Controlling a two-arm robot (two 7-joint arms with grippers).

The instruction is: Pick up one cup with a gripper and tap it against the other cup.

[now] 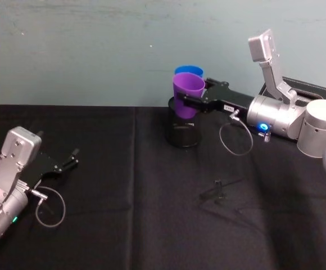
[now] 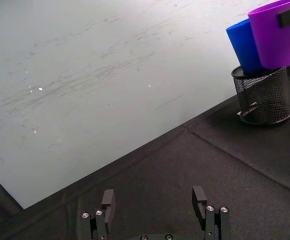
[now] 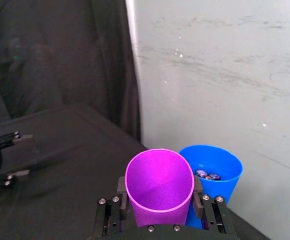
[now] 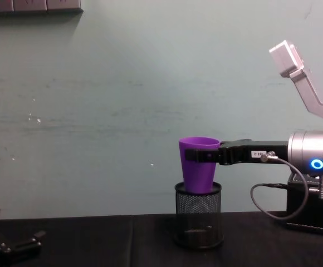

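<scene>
Smooth purple plastic tumbler (image 1: 188, 87) clamped between fingers of right gripper (image 1: 186, 102), base at rim of black wire-mesh holder (image 1: 184, 132), just beside bright blue plastic tumbler (image 1: 189, 71) inside holder, left gripper (image 1: 73, 158) parked over black bench (image 1: 123, 225), fingers spread.

Black-clothed table (image 1: 123, 225), a wire-mesh holder (image 1: 184, 135) and a small black object (image 1: 219, 190) on it

No legible text anywhere

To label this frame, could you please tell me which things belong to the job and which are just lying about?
Job: purple cup, held by the right gripper; blue cup behind it.
Lying about: black mesh holder; small black object; left gripper, idle, open.
</scene>
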